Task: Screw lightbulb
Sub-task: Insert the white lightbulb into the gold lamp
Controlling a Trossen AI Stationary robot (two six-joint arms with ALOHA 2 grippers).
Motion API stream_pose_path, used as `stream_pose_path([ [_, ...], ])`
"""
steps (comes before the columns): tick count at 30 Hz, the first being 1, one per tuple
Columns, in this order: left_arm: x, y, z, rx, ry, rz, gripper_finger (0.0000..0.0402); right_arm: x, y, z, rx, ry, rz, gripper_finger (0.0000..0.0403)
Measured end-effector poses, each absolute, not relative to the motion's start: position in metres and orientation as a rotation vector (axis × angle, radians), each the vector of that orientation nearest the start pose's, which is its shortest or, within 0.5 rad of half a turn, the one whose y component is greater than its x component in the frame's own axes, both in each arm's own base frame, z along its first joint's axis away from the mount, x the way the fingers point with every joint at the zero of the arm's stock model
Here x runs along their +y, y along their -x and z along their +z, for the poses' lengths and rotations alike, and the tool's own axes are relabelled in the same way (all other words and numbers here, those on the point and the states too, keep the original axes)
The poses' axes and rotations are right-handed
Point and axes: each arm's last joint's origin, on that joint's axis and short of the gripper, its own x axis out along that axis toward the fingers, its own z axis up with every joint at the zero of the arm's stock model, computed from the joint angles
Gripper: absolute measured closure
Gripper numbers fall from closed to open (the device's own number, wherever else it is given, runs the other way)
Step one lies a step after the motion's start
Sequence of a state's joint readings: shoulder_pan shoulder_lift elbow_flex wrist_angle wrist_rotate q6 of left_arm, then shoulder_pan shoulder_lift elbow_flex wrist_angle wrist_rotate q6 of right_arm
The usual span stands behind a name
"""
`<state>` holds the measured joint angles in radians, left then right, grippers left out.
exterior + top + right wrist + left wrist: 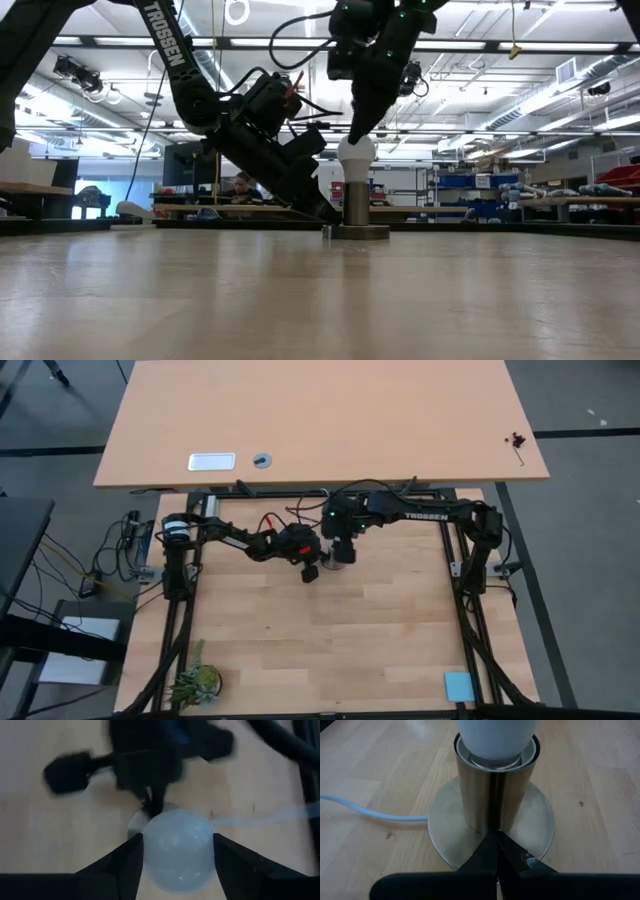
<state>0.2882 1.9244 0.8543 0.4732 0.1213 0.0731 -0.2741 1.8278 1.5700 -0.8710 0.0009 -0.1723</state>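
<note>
Your lightbulb [356,153] sits upright in the metal socket [496,790], near the table's [330,650] far edge, about midway along it. Right gripper [177,851] hangs straight above; its fingers [125,862] flank the bulb's dome, contact unclear. Left gripper [496,851], fingers pinched together, empty, presses down on the socket's round base [540,820]. White cord [365,810] trails off across the table.

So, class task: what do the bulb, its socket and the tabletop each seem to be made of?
Bulb: matte, milky white, probably frosted glass or plastic; the look leaves it open.
Socket: cylinder on a round base, likely brushed metal, given its grey sheen and soft reflections.
Tabletop: light wood or wood laminate, shown by plank seams, grain and small knots.
</note>
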Motion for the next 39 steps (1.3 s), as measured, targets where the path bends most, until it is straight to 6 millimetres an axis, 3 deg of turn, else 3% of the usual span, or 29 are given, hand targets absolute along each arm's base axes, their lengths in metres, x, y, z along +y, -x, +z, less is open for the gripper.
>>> stream_pose_path([
  [4,0.099,-0.348,0.111,0.589,0.051,0.14,0.0402,-0.101,-0.365,0.266,1.127,-0.276,-0.356,0.018],
  [7,0.099,-0.348,0.111,0.589,0.051,0.14,0.0402,-0.096,-0.368,0.267,1.1,-0.307,-0.389,0.0164],
  [14,0.099,-0.348,0.111,0.59,0.051,0.14,0.0402,-0.085,-0.377,0.281,1.066,-0.162,-0.312,0.0115],
  [20,0.099,-0.348,0.111,0.592,0.051,0.139,0.0402,-0.084,-0.38,0.303,1.043,0.141,-0.109,0.0091],
  [25,0.099,-0.347,0.111,0.594,0.052,0.139,0.0402,-0.096,-0.376,0.298,1.062,0.161,0.083,0.0093],
  [30,0.099,-0.347,0.11,0.595,0.052,0.139,0.0402,-0.11,-0.371,0.286,1.102,0.194,0.089,0.0101],
  [39,0.099,-0.347,0.11,0.595,0.052,0.139,0.0402,-0.112,-0.367,0.269,1.142,0.163,0.072,0.0127],
])
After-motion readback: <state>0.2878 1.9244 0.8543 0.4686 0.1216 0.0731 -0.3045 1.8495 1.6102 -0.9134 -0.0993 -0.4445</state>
